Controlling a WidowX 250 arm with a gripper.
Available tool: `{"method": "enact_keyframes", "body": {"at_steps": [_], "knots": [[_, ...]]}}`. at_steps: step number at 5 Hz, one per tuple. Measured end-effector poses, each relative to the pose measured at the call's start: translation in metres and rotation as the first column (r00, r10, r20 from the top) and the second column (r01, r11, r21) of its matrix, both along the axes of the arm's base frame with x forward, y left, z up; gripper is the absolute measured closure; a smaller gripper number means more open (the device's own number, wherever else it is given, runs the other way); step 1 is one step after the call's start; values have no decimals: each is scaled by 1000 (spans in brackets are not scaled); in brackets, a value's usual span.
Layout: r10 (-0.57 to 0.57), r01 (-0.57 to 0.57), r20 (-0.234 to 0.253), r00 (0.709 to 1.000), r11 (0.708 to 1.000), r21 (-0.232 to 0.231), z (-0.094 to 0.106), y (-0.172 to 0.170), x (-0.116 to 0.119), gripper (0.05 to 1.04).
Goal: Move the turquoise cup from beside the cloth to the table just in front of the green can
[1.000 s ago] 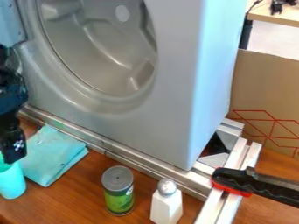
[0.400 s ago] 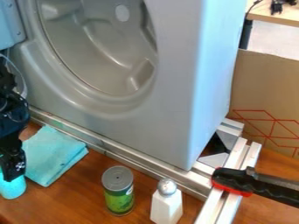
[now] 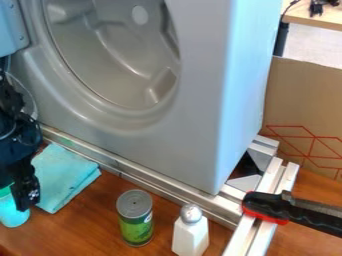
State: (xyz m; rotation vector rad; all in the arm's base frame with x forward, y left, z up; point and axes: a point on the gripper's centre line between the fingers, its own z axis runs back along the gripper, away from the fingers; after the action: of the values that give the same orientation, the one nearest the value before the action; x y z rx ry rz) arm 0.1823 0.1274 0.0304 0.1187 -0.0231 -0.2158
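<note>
A black robot gripper (image 3: 24,200) hangs at eight o'clock, close to the left edge, in front of a turquoise bottle-like container (image 3: 13,214) and overlapping its upper part. Whether the gripper is spread, pressed together or pinching the container cannot be told from this angle, nor can actual contact.

The container stands on the brown wooden tabletop (image 3: 97,220), its rounded base toward the viewer. It looks smooth and fairly light, probably plastic, with firm walls that may give a little under a squeeze. A smooth side like that could slip, so an even hold across the middle of the body seems safest, below the green part (image 3: 5,191) at its top. How full it is cannot be told; any contents would add weight.

Just beside it, toward two o'clock from it, lies a folded turquoise cloth (image 3: 69,176), soft and limp by its look. Near half past six in the whole view stands an upright can (image 3: 135,220) with a green label and grey lid. Close to six is a white shaker (image 3: 190,235) with a rounded metallic top. A black and red clamp (image 3: 290,212) sits between four and five, on metal rails (image 3: 267,192). A large grey moulded panel (image 3: 200,115) rises toward twelve, with brown cardboard (image 3: 304,100) toward three.
</note>
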Motion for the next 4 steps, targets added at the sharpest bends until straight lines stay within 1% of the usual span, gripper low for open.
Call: {"method": "enact_keyframes", "body": {"at_steps": [1,2,3,4], "knots": [[26,-26,-30,999,999,26,-10,6,-3,83],[57,-54,-58,997,997,56,-15,11,-7,83],[66,-63,-82,994,997,48,-24,13,-9,133],[92,-90,-71,993,995,37,-22,19,-10,424]]}}
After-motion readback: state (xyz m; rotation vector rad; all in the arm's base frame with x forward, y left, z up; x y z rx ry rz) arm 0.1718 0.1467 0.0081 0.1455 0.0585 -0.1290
